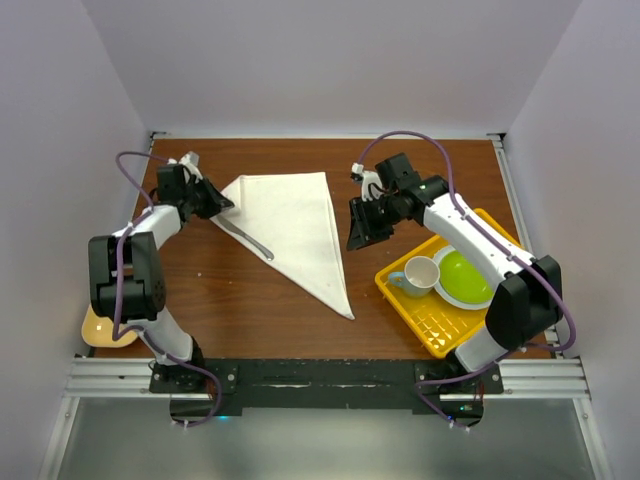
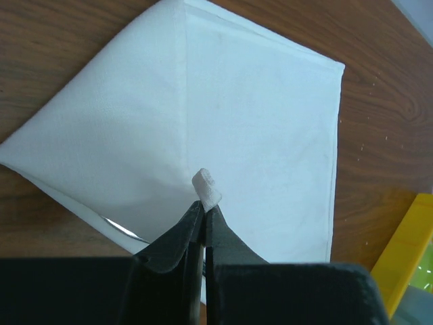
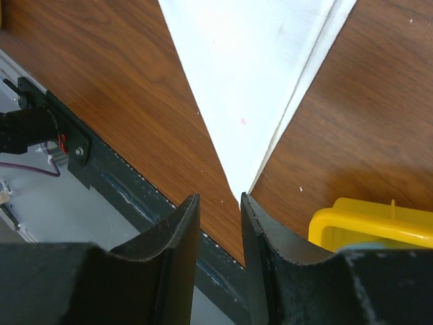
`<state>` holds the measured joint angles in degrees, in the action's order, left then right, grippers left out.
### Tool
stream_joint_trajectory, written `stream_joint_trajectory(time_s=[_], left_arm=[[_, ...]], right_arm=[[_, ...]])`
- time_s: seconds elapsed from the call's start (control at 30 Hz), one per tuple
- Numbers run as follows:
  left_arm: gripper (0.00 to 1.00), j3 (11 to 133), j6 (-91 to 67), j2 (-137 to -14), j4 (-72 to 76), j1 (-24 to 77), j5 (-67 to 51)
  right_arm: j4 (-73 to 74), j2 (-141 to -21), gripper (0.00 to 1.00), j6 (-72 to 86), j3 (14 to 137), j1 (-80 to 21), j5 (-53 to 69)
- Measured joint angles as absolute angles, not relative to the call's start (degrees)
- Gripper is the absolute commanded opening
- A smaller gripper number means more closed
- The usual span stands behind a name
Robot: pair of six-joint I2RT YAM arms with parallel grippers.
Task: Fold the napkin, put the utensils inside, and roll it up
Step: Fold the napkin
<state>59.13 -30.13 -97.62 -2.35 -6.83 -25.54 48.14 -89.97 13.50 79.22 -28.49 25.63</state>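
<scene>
The white napkin lies on the wooden table, folded into a triangle whose long point faces the near edge. My left gripper is at its left corner, shut on a small pinch of the cloth, and the napkin spreads out beyond the jaws. A slim silver knife lies along the napkin's left edge; most of the knife shows in plain view on the cloth. My right gripper hovers just right of the napkin. Its jaws are open and hold nothing, above the napkin's tip.
A yellow tray sits at the near right and holds a white cup and a green bowl on a white plate. A tan dish sits at the near left edge by the left arm's base.
</scene>
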Motion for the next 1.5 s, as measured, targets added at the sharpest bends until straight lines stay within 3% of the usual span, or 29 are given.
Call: stream_joint_trajectory(time_s=[0.93, 1.5], left_arm=[[0.1, 51.75, -31.94, -97.49, -0.89, 2.37, -25.74], [0.14, 49.06, -31.68, -96.51, -0.95, 2.79, -24.91]], right_arm=[[45.32, -87.85, 0.34, 13.54, 75.0, -28.49, 25.71], [44.91, -87.61, 0.35, 13.56, 73.52, -28.49, 25.69]])
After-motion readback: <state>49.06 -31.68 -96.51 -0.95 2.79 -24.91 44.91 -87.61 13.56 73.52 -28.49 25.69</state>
